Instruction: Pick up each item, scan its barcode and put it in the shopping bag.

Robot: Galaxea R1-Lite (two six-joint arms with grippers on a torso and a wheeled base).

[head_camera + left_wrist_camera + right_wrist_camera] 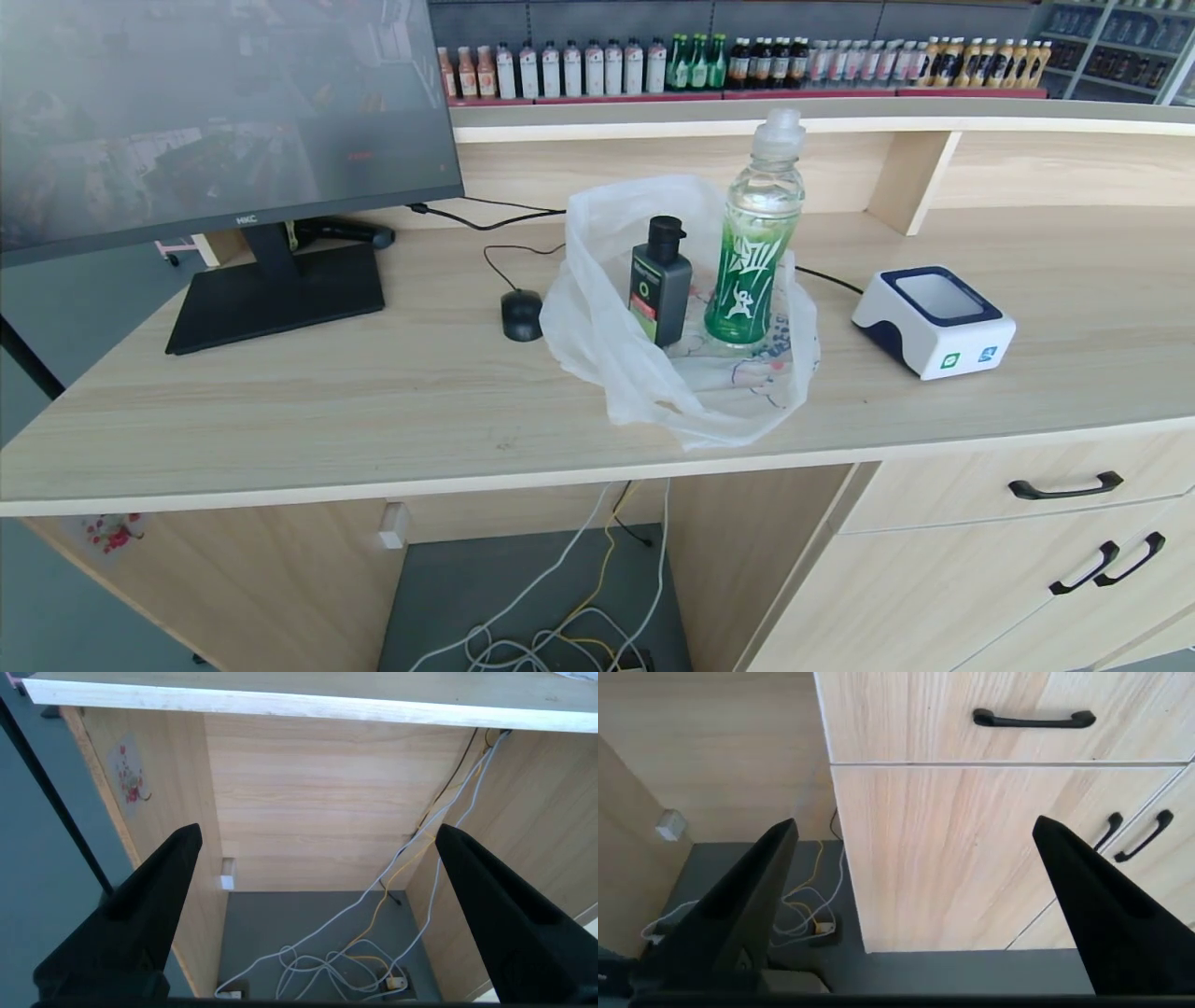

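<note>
currently left gripper and right gripper hang open, empty, below the counter. green bottle and dark bottle stand inside the shopping bag, near the scanner. bagging appears finished.

A shop: checkout counter, scanner, shelves of bottled drinks.

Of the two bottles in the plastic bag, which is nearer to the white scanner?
The tall green bottle with the clear cap: it stands on the scanner side of the bag; the short dark bottle stands farther away.
</note>
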